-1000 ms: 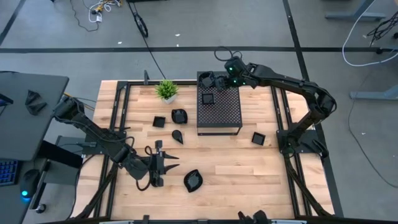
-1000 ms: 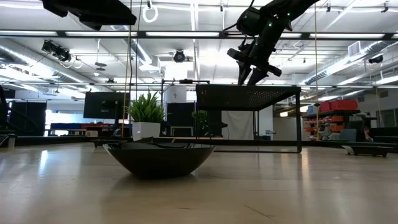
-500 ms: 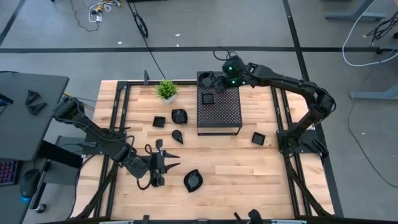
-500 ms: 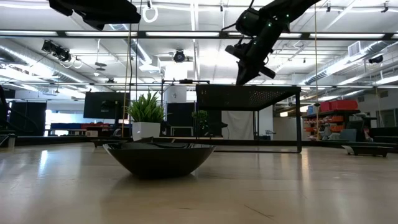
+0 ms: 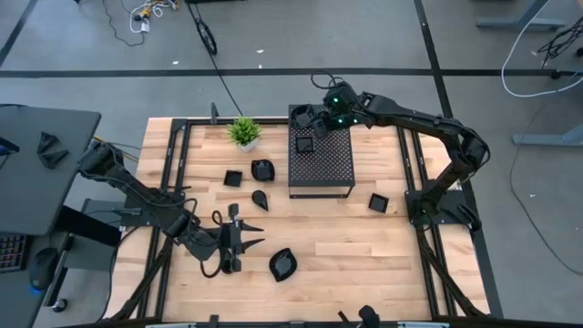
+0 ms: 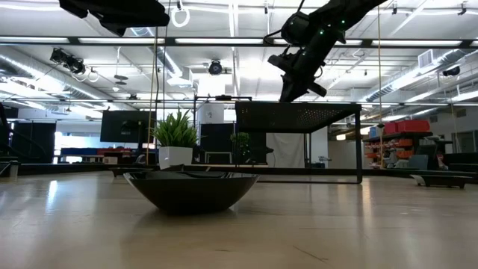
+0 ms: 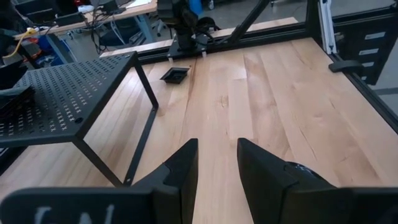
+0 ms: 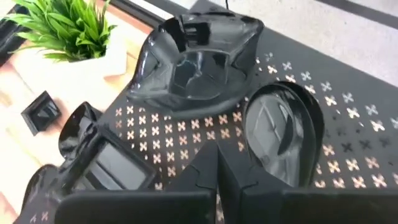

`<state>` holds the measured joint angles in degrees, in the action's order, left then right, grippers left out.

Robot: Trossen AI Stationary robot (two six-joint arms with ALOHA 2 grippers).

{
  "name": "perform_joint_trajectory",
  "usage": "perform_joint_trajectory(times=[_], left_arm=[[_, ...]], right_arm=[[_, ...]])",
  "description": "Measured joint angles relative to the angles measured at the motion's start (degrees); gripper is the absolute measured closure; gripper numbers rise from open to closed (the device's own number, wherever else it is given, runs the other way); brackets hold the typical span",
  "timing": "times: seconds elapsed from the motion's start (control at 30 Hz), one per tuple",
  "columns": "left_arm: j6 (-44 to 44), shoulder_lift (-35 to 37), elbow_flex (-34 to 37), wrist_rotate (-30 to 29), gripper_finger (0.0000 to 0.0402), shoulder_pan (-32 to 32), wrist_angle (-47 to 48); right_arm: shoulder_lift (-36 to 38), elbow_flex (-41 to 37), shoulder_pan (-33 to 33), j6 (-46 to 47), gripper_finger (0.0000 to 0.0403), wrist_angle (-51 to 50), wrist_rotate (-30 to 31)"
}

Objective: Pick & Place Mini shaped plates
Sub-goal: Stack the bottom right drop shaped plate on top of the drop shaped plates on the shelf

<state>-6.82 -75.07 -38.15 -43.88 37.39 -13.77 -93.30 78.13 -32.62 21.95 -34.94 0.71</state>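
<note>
Plates lie loose on the bench (image 5: 364,255): a leaf plate (image 5: 283,264) nearest, just beside the left gripper (image 5: 244,237), whose fingers stand slightly apart on nothing. Farther off, more plates sit on the box (image 5: 323,169). The right wrist view alone shows a stacked cluster (image 8: 199,65) there, under the right gripper (image 5: 317,121), fingers pressed together, empty.

The right gripper (image 8: 217,163) hangs over the black perforated box (image 8: 348,118) with its jaws pressed together and nothing between them. On the box top lie a stack of glossy leaf-shaped plates (image 8: 196,65), a rounded plate (image 8: 280,134) and a square plate (image 8: 118,165). Beyond the box edge, a potted plant (image 8: 68,28) and another small square plate (image 8: 41,112) sit on the table (image 8: 15,127)
</note>
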Motion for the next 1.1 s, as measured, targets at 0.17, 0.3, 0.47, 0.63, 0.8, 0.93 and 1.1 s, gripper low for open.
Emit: perform_joint_trajectory(times=[0.17, 0.3, 0.47, 0.63, 0.8, 0.93, 1.1], left_arm=[[-0.03, 0.00, 0.00, 0.00, 0.0285, 0.00, -0.12], [-0.03, 0.00, 0.00, 0.00, 0.0285, 0.00, -0.17], [-0.03, 0.00, 0.00, 0.02, 0.0285, 0.00, -0.17], [-0.03, 0.00, 0.00, 0.03, 0.0285, 0.00, -0.15], [-0.05, 0.00, 0.00, 0.04, 0.0285, 0.00, -0.17], [-0.08, 0.00, 0.00, 0.04, 0.0285, 0.00, -0.17], [-0.25, 0.00, 0.00, 0.07, 0.0285, 0.00, -0.15]], right_arm=[[-0.84, 0.02, -0.04, 2.25, 0.0398, 2.36, 2.70], [-2.37, 0.02, -0.63, 3.08, 0.0398, 1.72, 2.70], [-2.92, 0.02, -0.60, 2.38, 0.0399, 2.21, 3.16], [-1.67, 0.02, -0.48, 1.60, 0.0395, 4.59, 3.49], [-1.44, 0.02, -0.63, 5.02, 0.0397, 2.33, 7.76], [-2.05, 0.02, -0.69, 4.60, 0.0398, 1.22, 7.21], [-1.78, 0.00, -0.68, 3.29, 0.0397, 1.45, 7.29]])
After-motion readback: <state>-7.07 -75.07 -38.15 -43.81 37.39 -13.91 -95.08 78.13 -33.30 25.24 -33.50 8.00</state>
